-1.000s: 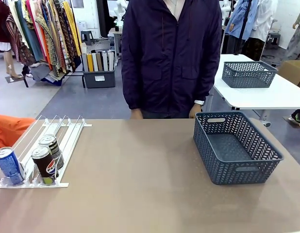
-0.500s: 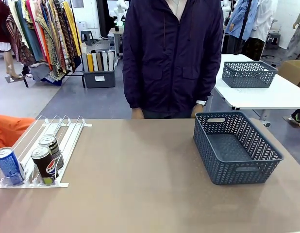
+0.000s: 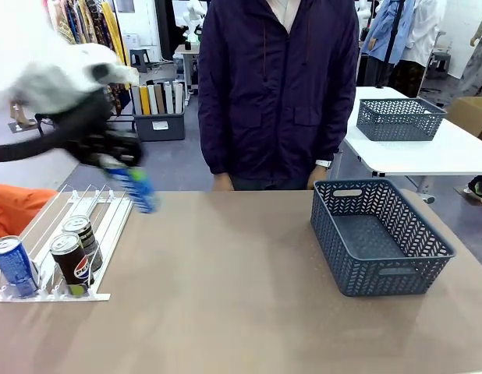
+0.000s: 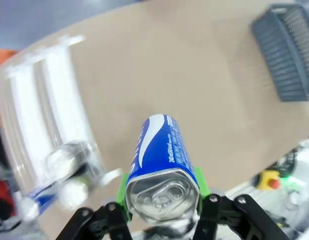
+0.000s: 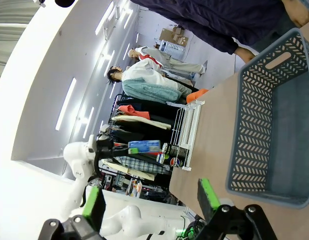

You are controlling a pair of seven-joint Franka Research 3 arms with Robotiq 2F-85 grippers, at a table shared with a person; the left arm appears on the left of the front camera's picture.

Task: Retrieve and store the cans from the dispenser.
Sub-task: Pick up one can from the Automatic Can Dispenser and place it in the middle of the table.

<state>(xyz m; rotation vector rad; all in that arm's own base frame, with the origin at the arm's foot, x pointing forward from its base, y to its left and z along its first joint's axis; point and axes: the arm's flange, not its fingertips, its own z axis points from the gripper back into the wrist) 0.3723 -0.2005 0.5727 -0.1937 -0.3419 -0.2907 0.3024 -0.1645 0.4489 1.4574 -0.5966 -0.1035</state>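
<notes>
Four cans in all: two blue and two black. One blue can (image 4: 162,160) is pinched between the green pads (image 4: 200,181) of the left gripper (image 4: 162,186), which grips it near its silver top, one pad on each side of the body. The other end of the can points away from the jaws toward the bare brown table (image 3: 225,296). In the front view the left arm is motion-blurred, reaching in from the upper left with the can hanging tilted below its jaws, top uppermost, over the far right corner of the dispenser (image 3: 108,226). There is one dispenser, and the other three cans stand at its near end, well below and to the side of the holding jaws. They are a second blue can (image 3: 13,266) in an outer lane and two black cans, one (image 3: 72,262) against the stoppers and one (image 3: 83,234) just behind it. One dark grey basket (image 3: 381,238) sits well apart from those jaws, across the table. The right gripper (image 5: 150,192) has its fingers spread wide with nothing between them. Its wrist is rolled sideways, with the basket just beyond one fingertip and the dispenser farther off past the gap. One person (image 3: 276,86) stands at the far side of the table, hands hanging at its edge.
</notes>
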